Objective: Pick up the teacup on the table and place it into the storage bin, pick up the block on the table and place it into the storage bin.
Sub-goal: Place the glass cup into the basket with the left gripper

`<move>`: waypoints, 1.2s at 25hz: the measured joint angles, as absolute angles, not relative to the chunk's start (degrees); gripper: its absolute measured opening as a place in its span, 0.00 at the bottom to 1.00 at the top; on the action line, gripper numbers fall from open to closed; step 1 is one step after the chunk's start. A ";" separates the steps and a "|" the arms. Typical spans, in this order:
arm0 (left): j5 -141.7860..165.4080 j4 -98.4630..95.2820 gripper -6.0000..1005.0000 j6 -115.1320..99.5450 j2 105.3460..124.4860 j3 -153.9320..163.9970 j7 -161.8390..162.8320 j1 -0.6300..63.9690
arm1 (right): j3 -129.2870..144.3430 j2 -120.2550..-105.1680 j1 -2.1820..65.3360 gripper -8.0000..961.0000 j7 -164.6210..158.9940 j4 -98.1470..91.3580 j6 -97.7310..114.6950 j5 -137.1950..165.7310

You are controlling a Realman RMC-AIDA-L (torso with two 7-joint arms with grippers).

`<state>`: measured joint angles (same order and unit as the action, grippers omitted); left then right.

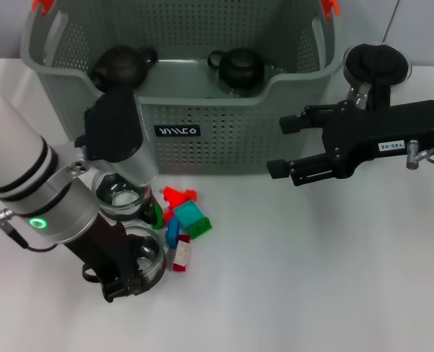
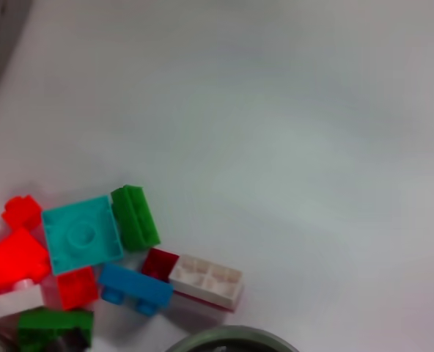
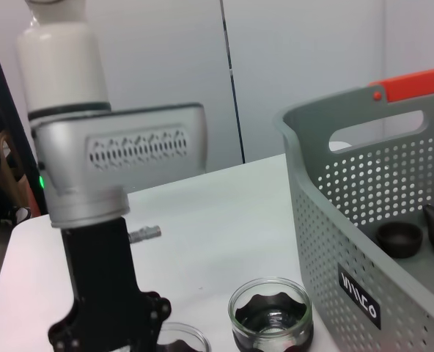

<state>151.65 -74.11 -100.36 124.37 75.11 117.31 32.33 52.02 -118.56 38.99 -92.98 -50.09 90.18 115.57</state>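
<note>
White tabletop (image 1: 312,279), storage bin (image 1: 224,132) at the back with two dark teapots (image 1: 119,67) inside (plus a small dark cup, seen from the right wrist). Left gripper (image 1: 133,275) low over a glass teacup (image 1: 145,255) at the table's left; cannot tell if its fingers grip. Second glass cup (image 1: 119,194) just behind it. Coloured blocks (image 1: 185,220) piled just beside the cups. Right gripper (image 1: 283,147) hovers before the bin, fingers spread, holding nothing.
</note>
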 joint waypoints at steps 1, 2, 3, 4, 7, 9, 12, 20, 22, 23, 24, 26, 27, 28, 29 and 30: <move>151.56 -75.01 0.06 -101.12 124.39 75.05 117.45 32.01 | 52.03 -118.56 39.00 0.95 -92.98 -50.09 90.22 115.57; 151.52 -76.13 0.06 -101.89 124.45 75.02 117.62 31.58 | 52.03 -118.56 39.00 0.95 -92.98 -50.09 90.24 115.57; 151.44 -77.11 0.06 -102.48 124.49 75.03 117.82 31.17 | 52.03 -118.56 39.01 0.95 -92.98 -50.09 90.26 115.57; 151.32 -78.09 0.06 -102.94 124.51 75.02 117.96 30.72 | 52.03 -118.56 39.02 0.95 -92.95 -50.09 90.27 115.57; 150.62 -80.19 0.06 -103.57 124.54 74.84 118.32 29.80 | 52.03 -118.56 39.03 0.95 -92.73 -50.08 90.27 115.58; 149.84 -81.26 0.06 -104.16 124.55 74.40 118.65 29.53 | 52.03 -118.56 39.03 0.95 -92.59 -50.06 90.27 115.58; 147.79 -83.79 0.05 -106.70 124.53 72.32 119.35 29.43 | 52.05 -118.45 38.89 0.95 -92.51 -50.05 90.29 115.58; 135.99 -94.39 0.06 -114.84 124.30 57.54 123.17 31.34 | 52.31 -116.58 37.55 0.95 -92.81 -49.90 93.99 116.14; 133.32 -95.86 0.05 -114.79 124.15 53.84 125.21 32.99 | 52.23 -115.76 37.14 0.95 -92.80 -49.83 95.52 116.40; 132.40 -96.09 0.05 -114.59 124.05 52.27 126.11 34.06 | 52.11 -115.42 36.97 0.95 -92.78 -49.83 96.13 116.55; 132.13 -96.01 0.05 -114.41 123.98 51.02 126.79 35.16 | 52.04 -115.18 36.81 0.95 -92.77 -49.82 96.64 116.68; 132.22 -95.57 0.05 -113.44 123.75 49.11 128.11 37.57 | 52.04 -114.65 36.53 0.95 -92.78 -49.82 97.11 116.79; 132.53 -95.19 0.05 -112.38 123.54 48.66 128.83 38.74 | 52.03 -114.42 36.38 0.95 -92.75 -49.82 97.32 116.82; 132.82 -94.57 0.05 -110.76 123.12 48.43 129.60 40.07 | 52.03 -114.22 36.27 0.95 -92.70 -49.83 97.54 116.84; 132.96 -93.84 0.05 -109.15 122.66 48.44 130.01 41.08 | 52.03 -114.08 36.20 0.95 -92.65 -49.83 97.73 116.85; 133.09 -92.97 0.05 -107.63 122.15 48.49 130.35 42.10 | 52.03 -113.91 36.15 0.95 -92.65 -49.83 97.93 116.91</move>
